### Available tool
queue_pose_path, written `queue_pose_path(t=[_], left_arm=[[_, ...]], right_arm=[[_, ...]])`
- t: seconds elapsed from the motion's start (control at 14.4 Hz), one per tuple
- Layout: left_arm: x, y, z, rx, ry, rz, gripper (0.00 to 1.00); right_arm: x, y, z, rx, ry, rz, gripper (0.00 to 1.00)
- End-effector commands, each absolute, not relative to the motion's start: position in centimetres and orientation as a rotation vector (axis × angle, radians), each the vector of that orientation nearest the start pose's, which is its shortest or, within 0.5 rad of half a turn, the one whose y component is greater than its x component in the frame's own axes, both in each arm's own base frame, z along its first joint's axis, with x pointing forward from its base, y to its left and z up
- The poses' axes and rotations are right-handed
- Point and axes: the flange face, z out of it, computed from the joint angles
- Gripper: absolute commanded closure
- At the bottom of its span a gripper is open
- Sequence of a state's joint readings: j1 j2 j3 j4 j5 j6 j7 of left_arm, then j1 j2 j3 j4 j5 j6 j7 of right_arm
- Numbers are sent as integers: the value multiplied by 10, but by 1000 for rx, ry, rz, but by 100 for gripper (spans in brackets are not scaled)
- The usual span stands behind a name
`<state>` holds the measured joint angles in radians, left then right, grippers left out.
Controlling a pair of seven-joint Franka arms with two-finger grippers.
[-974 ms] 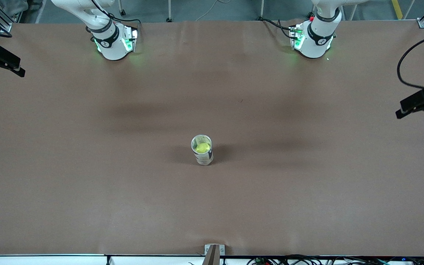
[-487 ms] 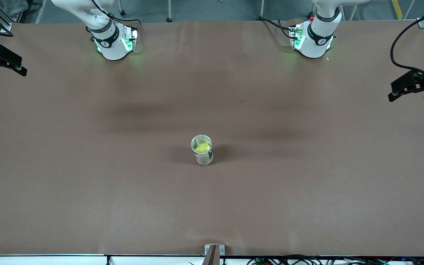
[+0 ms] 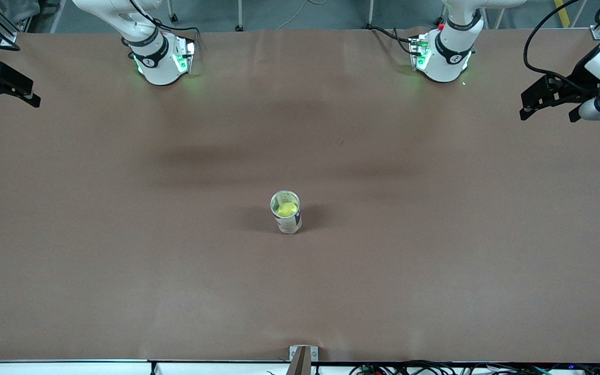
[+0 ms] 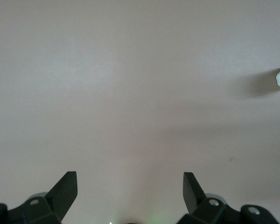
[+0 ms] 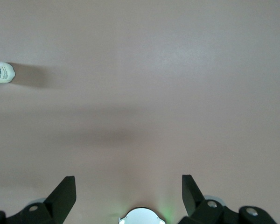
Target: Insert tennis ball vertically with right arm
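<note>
Both our grippers hang wide open and empty: right gripper (image 3: pixel 5 88) and left gripper (image 3: pixel 550 101) over opposite table ends, ball (image 3: pixel 286 209) in can (image 3: pixel 287 221) between them.

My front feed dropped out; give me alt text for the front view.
An upright can with a tennis ball inside stands mid-table. The right hand and left hand, both open, are over opposite table ends.
</note>
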<state>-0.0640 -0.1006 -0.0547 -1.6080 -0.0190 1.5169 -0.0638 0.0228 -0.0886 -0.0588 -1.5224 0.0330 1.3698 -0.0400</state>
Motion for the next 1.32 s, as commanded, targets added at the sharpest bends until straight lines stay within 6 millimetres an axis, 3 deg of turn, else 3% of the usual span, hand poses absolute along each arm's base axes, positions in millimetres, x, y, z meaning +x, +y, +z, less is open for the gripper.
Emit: queue_pose_path(t=[0.0,0.97,1.25], left_arm=[[503,-61,657,-3138,60,-46,0],[518,-56,649,-3140,-15,-22,0],[523,-51,660,-3144,-29,-60,0]], right_arm=[[503,-16,681,-3098,-3,95,0],[503,-17,677,-3140,-1,109,0],[503,-23,677,-3137,11,111,0]])
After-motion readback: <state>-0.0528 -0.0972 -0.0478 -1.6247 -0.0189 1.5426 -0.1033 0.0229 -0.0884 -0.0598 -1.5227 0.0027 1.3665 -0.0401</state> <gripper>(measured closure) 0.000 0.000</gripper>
